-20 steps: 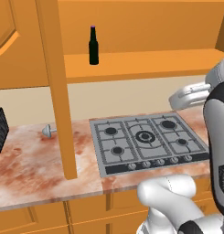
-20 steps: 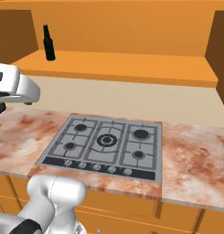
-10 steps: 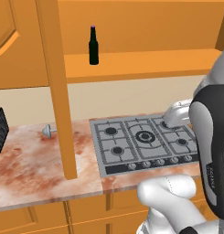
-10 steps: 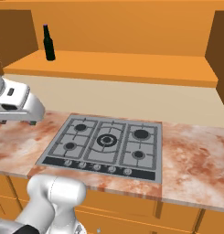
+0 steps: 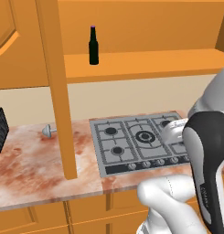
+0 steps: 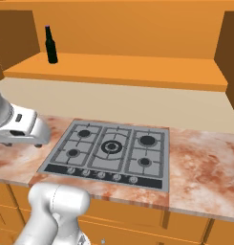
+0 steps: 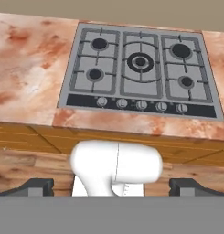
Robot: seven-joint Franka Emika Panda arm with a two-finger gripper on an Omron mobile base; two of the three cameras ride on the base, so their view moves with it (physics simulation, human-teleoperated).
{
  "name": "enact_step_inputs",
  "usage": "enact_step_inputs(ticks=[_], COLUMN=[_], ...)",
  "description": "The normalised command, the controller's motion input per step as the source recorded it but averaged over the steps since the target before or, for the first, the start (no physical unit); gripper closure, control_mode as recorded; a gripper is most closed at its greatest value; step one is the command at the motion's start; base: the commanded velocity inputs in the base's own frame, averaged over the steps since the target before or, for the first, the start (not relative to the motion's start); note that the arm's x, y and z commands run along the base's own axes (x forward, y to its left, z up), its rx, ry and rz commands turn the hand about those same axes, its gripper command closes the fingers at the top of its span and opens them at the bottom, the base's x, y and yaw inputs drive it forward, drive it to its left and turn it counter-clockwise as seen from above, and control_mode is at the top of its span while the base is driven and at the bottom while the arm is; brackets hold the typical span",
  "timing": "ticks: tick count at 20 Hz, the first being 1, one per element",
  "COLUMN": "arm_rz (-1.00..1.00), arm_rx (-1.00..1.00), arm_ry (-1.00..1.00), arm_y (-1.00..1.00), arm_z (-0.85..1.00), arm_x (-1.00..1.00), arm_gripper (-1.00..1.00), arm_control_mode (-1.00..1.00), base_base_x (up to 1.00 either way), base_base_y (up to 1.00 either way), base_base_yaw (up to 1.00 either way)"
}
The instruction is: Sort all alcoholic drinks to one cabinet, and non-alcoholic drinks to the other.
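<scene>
While my gripper [image 7: 111,186] hangs wide and empty in front of the stove [image 7: 140,68], 1 beer bottle [image 5: 93,45] sits shelved; guessing other drinks remain.

The left base view looks forward and down from behind the arm's left side, taking in the marbled worktop [image 5: 31,169], the gas hob [image 5: 136,141] and the open cabinet shelf [image 5: 145,61] above. The right base view faces the same way from the arm's other side, with the hob [image 6: 109,148] centred and the shelf [image 6: 123,72] across its top. Both share the hob, the worktop, the shelf and the beer bottle [image 5: 93,45] [image 6: 51,45] standing on it. The hand view looks steeply down from above the worktop's front edge, closer in, showing the hob [image 7: 141,68] with its knob row and the cabinet fronts [image 7: 26,137] below.
</scene>
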Motion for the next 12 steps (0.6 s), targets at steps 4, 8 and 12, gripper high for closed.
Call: enact_step_inputs(ticks=[4,8,12], arm_rz=[0.0,0.0,0.0], arm_rx=[0.0,0.0,0.0], arm_ry=[0.02,0.0,0.0], arm_y=[0.0,0.0,0.0], arm_z=[-0.13,0.0,0.0], arm_x=[-0.02,0.0,0.0], arm_gripper=[-1.0,-1.0,-1.0], arm_control_mode=[1.0,1.0,1.0], base_base_x=[-0.23,-1.0,-1.0], base_base_y=[-0.03,-0.41,-0.6], base_base_yaw=[0.0,-0.01,-0.05])
